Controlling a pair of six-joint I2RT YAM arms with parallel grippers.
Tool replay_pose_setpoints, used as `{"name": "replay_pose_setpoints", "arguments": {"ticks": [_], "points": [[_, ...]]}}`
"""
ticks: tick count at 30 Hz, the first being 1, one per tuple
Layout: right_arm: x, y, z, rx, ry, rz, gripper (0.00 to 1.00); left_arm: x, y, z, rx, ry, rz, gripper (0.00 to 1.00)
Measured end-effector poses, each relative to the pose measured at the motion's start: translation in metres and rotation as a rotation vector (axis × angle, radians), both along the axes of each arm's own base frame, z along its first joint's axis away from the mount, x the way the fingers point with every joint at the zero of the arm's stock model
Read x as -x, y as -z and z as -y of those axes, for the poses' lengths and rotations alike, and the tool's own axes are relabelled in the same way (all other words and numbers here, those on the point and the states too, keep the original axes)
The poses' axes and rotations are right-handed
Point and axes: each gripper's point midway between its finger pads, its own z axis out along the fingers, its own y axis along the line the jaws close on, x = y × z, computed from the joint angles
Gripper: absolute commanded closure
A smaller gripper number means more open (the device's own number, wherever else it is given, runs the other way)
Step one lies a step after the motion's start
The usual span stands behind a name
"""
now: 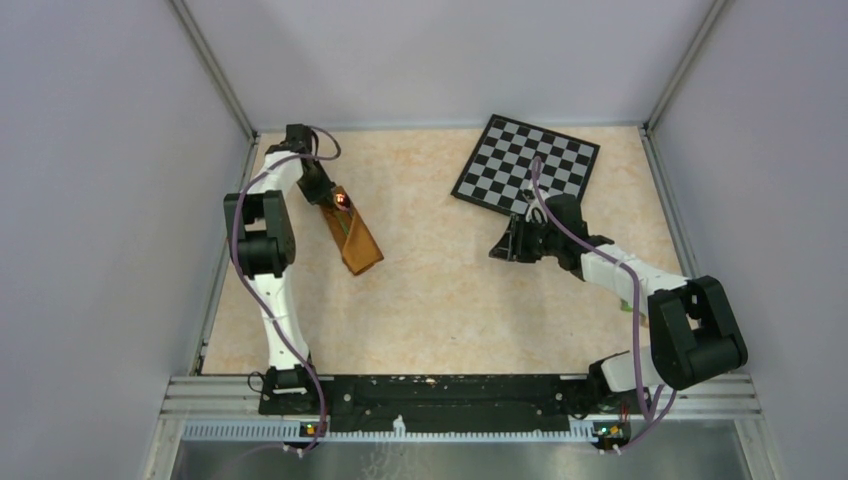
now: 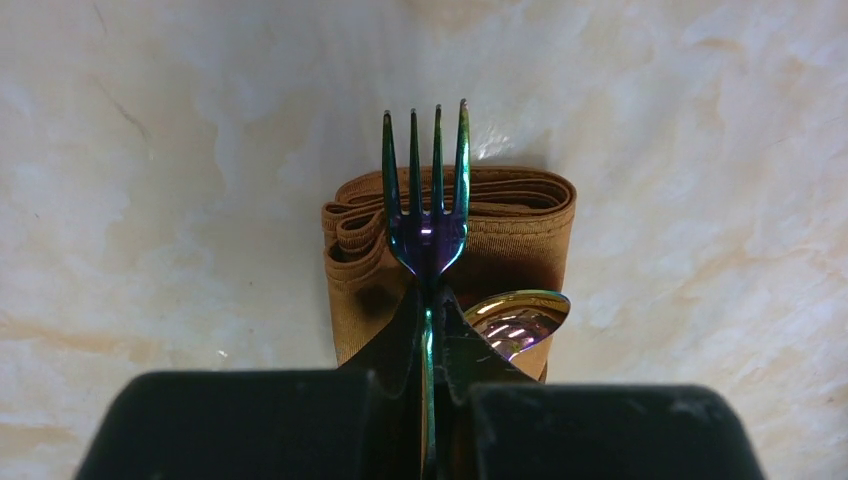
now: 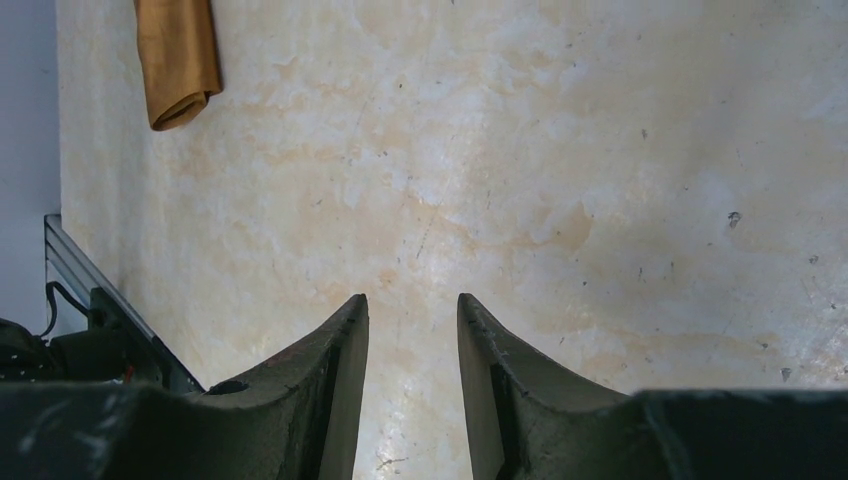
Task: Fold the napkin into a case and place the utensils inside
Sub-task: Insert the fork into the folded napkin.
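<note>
Left hand [image 2: 428, 300] clamps fork [image 2: 425, 190], aligned along case [image 2: 520, 225].
Likely set for sliding in; spoon [image 2: 515, 320] just beside that hand; right hand [image 3: 412, 320] half open, empty.

On the left wrist camera I cannot see the handle of the fork [image 2: 426, 200] where it sits clamped in the left tool [image 2: 428, 300], whose body also blocks the near end of the case [image 2: 500, 235]. Only part of the bowl of the spoon [image 2: 515, 318] shows, and its handle is out of my sight. The right wrist camera's top edge cuts the case off. From above, the fork is too small to make out.
</note>
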Motion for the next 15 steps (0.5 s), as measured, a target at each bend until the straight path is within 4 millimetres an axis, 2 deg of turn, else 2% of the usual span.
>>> {"name": "replay_pose_setpoints", "arguments": {"ticks": [3,15], "points": [[0.0,0.0,0.0,-0.002,0.0,0.003,0.62,0.01,0.006,0.002,0.009,0.0,-0.03,1.0],[0.001,0.001,-0.004,-0.013,-0.008,0.011,0.63,0.033,0.004,0.005,0.021,-0.005,-0.067,1.0]]}}
